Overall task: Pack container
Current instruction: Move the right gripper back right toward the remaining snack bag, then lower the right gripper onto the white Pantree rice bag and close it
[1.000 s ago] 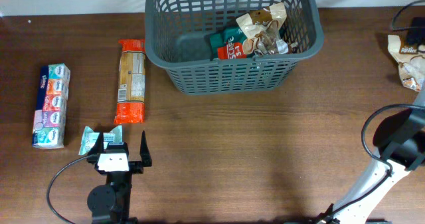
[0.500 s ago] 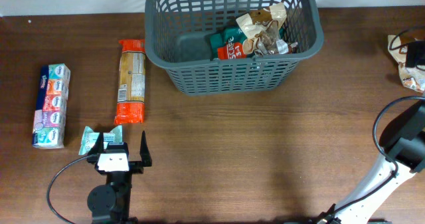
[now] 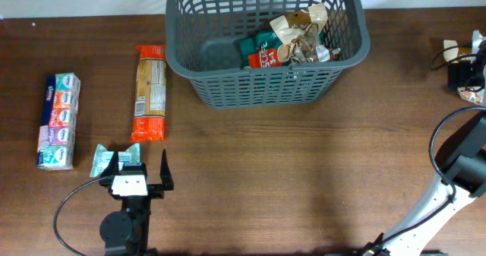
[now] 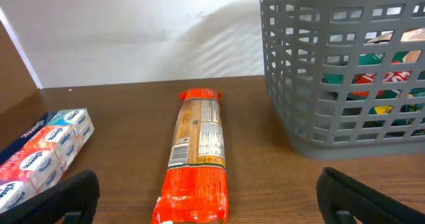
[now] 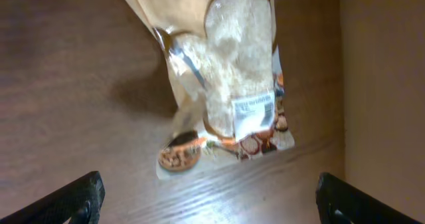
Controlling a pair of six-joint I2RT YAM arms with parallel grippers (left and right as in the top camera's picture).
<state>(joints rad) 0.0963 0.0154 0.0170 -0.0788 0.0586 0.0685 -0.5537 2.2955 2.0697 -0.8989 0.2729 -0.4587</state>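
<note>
The dark grey lattice basket [image 3: 228,85] stands at the table's far middle and holds several packets [image 3: 292,39]; it also shows in the left wrist view [image 4: 319,127]. My left gripper [image 3: 139,169] is open and empty near the front left, just short of an orange pasta packet [image 3: 149,81], which lies straight ahead in the left wrist view [image 4: 197,157]. My right gripper [image 3: 469,74] is open at the far right edge, above a tan snack bag [image 5: 229,84] that lies on the table; only a bit of the bag shows from overhead [image 3: 475,95].
A multicoloured tissue pack [image 3: 59,119] lies at the far left, also in the left wrist view [image 4: 40,154]. A small teal packet [image 3: 99,161] lies beside my left gripper. A pale wall [image 5: 385,84] borders the table's right edge.
My right arm has lowered at the far right edge, over the snack bag, now covering most of it from overhead. The left arm has not moved.
</note>
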